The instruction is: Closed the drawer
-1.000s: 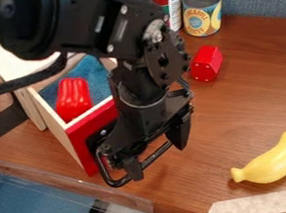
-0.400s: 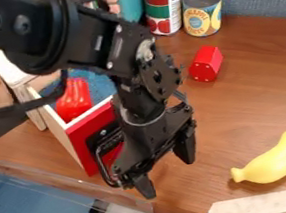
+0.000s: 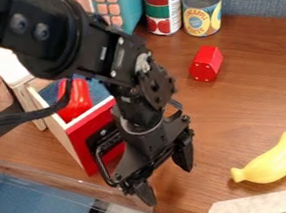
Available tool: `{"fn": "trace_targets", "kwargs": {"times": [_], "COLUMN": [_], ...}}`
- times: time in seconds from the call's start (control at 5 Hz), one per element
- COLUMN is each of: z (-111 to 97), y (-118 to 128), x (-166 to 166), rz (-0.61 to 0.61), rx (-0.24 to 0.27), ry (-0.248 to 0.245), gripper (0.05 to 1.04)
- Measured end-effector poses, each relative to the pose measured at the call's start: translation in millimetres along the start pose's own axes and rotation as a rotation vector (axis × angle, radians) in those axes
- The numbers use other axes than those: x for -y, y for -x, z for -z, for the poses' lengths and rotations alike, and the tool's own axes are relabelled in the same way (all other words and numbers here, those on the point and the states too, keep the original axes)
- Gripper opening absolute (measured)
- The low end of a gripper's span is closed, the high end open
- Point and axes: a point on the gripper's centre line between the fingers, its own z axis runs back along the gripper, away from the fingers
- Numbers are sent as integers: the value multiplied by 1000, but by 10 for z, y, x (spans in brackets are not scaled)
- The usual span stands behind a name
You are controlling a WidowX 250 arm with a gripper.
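At the left you have the pale cabinet (image 3: 5, 59), and out of it, towards you, stands the drawer (image 3: 55, 126), with a red pepper (image 3: 76, 107) inside. So the closing isn't done: the inside is in plain sight, and what's left, I'd judge, is most of the push back into the cabinet.

Next to the right comes your gripper (image 3: 165, 178), its fingers spread well apart with nothing between them. The drawer lies to its left and behind it, the red front (image 3: 82, 140) and dark handle (image 3: 103, 135) right beside the gripper's body. With the arm across that edge, you can't be sure whether the two touch.

Further right on the worktop (image 3: 239, 99), the red block (image 3: 205, 64) and then the banana (image 3: 272, 161) sit well apart from the drawer.
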Motion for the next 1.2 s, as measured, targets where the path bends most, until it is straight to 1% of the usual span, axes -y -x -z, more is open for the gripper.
{"fn": "trace_targets", "kwargs": {"times": [0.2, 0.4, 1.0, 1.2], "z": [49, 39, -82, -66], "y": [-66, -170, -567, -645], "x": [-20, -44, -40, -56], "rz": [-11, -22, -61, -64], "rx": [0, 4, 30, 44], "ry": [-11, -9, 11, -6], "gripper": [1001, 1001, 1001, 1001]}}
